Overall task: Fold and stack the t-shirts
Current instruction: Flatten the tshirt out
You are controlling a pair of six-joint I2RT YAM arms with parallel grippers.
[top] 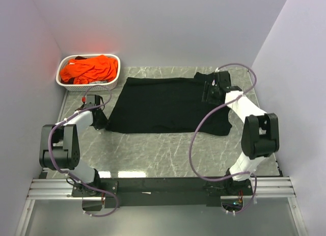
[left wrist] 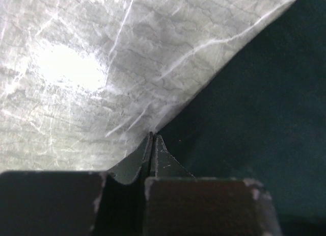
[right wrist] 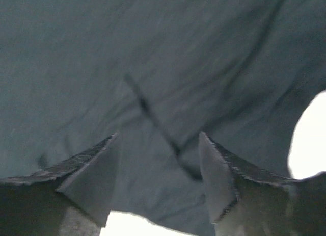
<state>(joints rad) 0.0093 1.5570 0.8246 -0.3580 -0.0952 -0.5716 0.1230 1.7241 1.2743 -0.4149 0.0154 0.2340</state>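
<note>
The black t-shirt [top: 163,106] lies spread flat across the far half of the table. My left gripper [top: 100,120] is at its left edge near the front left corner. In the left wrist view this gripper [left wrist: 152,135] is shut, with the edge of the black cloth [left wrist: 254,119] running right into its tips. My right gripper [top: 210,93] is over the shirt's far right part, by the sleeve. In the right wrist view it [right wrist: 159,134] is open, with dark cloth [right wrist: 153,57] close under its spread fingers. The orange t-shirts [top: 89,69] are piled in the basket.
The white latticed basket [top: 91,86] stands at the far left corner, just behind my left gripper. Marble tabletop [top: 153,154] shows between the shirt and the arm bases. White walls close in on the left, back and right. A purple cable loops off each arm.
</note>
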